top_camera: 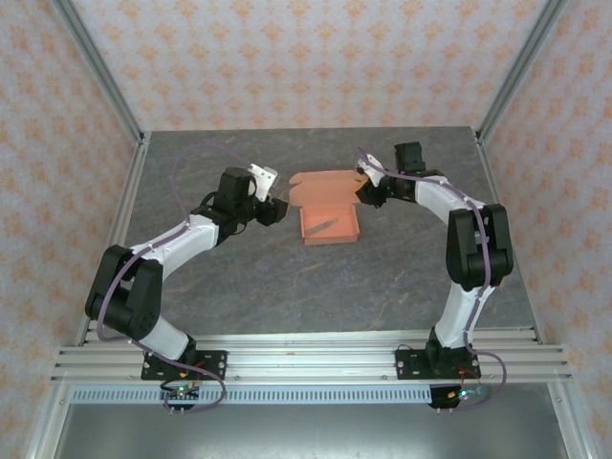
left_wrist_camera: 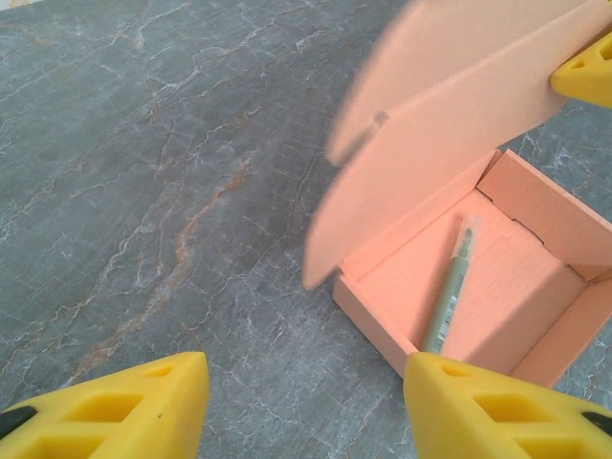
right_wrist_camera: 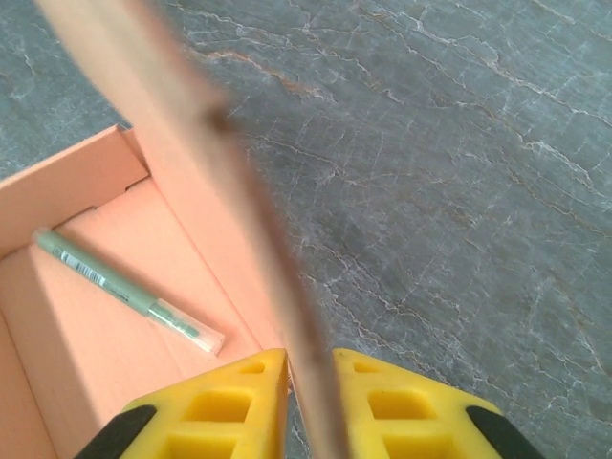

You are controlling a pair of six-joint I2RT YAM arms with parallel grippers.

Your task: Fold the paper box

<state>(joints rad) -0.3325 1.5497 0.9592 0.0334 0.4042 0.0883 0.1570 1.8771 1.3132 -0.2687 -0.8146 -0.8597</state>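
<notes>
Nearest, grey marbled table [top_camera: 287, 296] in front of the paper box [top_camera: 344, 222]. Just left of the box, left gripper [top_camera: 277, 212] with yellow fingers [left_wrist_camera: 134, 402] spread wide, closing on nothing. Inside the box's open salmon-orange tray, a thin grey-green pen [top_camera: 325, 226] lying diagonally on the tray floor. At the box's far right side, right gripper [top_camera: 366, 186] squeezed narrow on the raised lid flap [right_wrist_camera: 191, 143], flap tilted up over the tray's far edge.

No legible text (pen [right_wrist_camera: 124, 287] markings too small)
</notes>
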